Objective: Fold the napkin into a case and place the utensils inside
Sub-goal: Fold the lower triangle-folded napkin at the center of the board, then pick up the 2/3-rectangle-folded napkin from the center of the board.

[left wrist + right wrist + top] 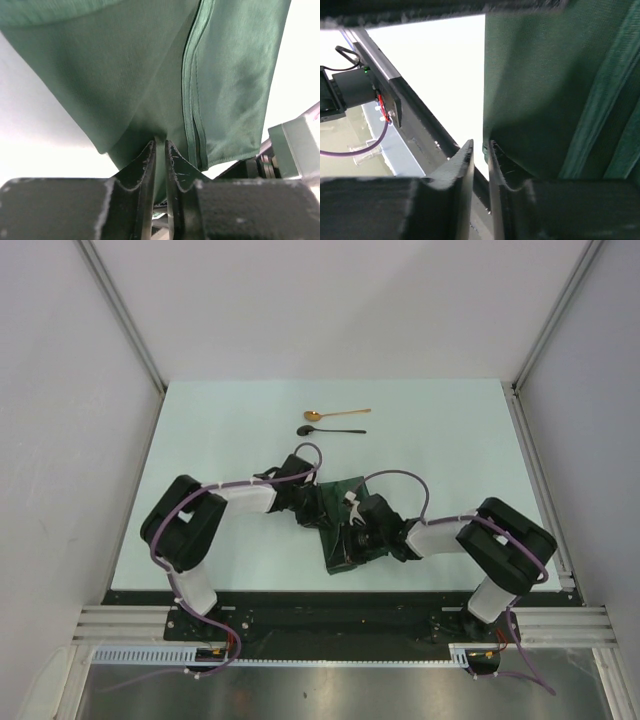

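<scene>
Left tool (160, 146) pinches the napkin (125, 75) in narrow jaws, and right tool (481, 146), also narrow, meets its edge, grip unclear.

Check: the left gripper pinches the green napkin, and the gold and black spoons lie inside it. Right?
No: the gold spoon and black spoon lie on the table beyond the napkin, not inside it; the top external view shows this.

No text, label, brand, number or sign can be read anywhere.
</scene>
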